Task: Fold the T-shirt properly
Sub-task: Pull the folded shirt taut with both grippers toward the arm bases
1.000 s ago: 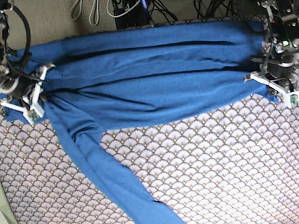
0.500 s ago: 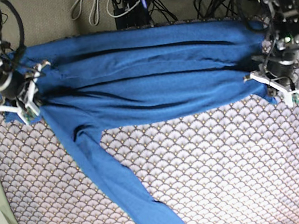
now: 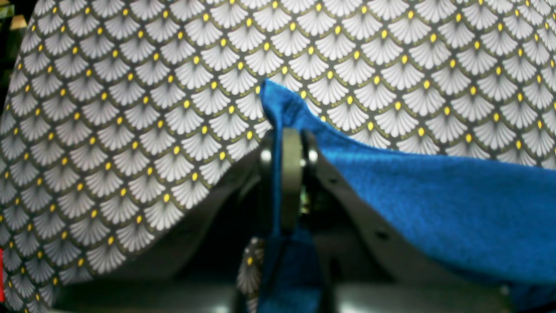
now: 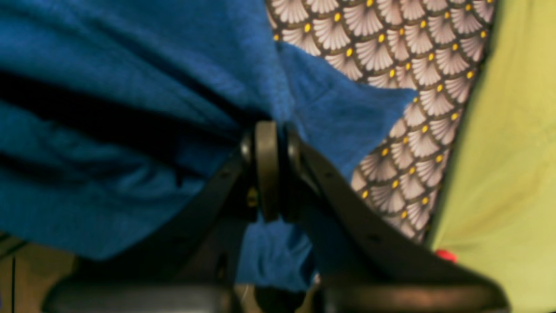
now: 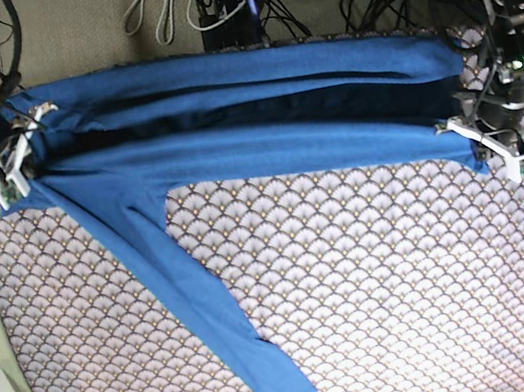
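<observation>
Grippers both clamped on cloth: left gripper (image 3: 289,130) pinches T-shirt (image 5: 251,132) edge, right gripper (image 4: 271,130) pinches opposite end. Shirt stretched taut across far side of table cover (image 5: 393,305), one sleeve trailing toward near edge. Keep tension even, carry both ends level (sag invites creases). Versus earlier: arms spread wider, body pulled narrower, flatter.

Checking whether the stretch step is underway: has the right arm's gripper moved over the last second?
Yes. In the base view the right gripper, jaws shut on the T-shirt, has moved outward toward the table cover's left edge, pulling the shirt taut.
</observation>
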